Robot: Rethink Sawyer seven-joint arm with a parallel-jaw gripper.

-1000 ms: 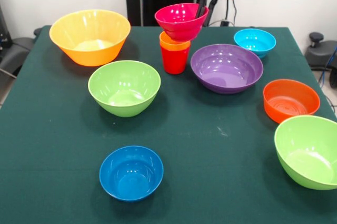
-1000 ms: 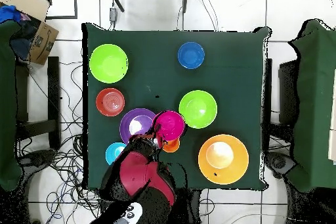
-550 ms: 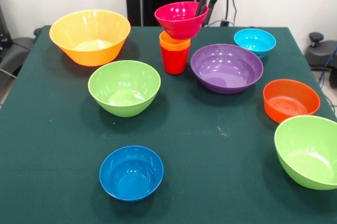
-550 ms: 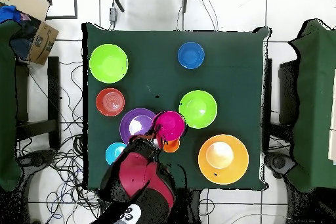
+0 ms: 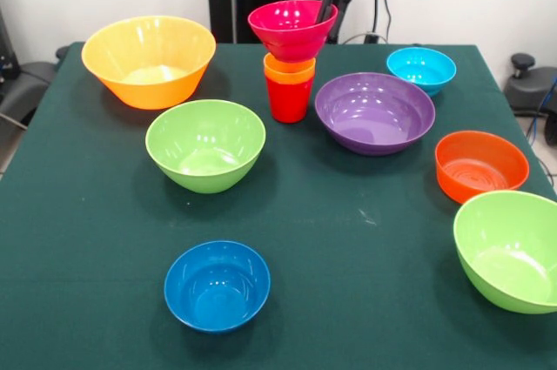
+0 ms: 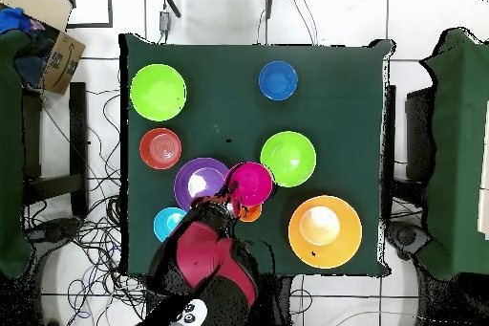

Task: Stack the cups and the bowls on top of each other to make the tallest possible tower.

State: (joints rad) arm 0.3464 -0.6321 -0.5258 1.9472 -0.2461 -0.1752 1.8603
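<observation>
A red cup (image 5: 288,102) stands at the table's far middle with an orange cup (image 5: 290,70) nested in it; this is the tower's base. A small pink bowl (image 5: 291,29) hangs just in front of the orange cup, not yet right over it, touching it or just clear of it; I cannot tell which. My gripper (image 5: 325,11) comes down from above and is shut on the bowl's right rim, one finger inside. In the overhead view the pink bowl (image 6: 251,182) covers only a small part of the orange cup (image 6: 250,213), and the gripper (image 6: 229,194) holds its edge.
On the green table (image 5: 348,239) stand a large yellow-orange bowl (image 5: 149,61), a lime green bowl (image 5: 205,144), a purple bowl (image 5: 374,111), a light blue bowl (image 5: 421,69), an orange bowl (image 5: 481,165), a second lime green bowl (image 5: 509,250) and a dark blue bowl (image 5: 217,285).
The pink bowl was tilted and offset to the right of the cups; it has moved left, risen slightly and kept its slight tilt, still in front of them. The gripper moved with it.
</observation>
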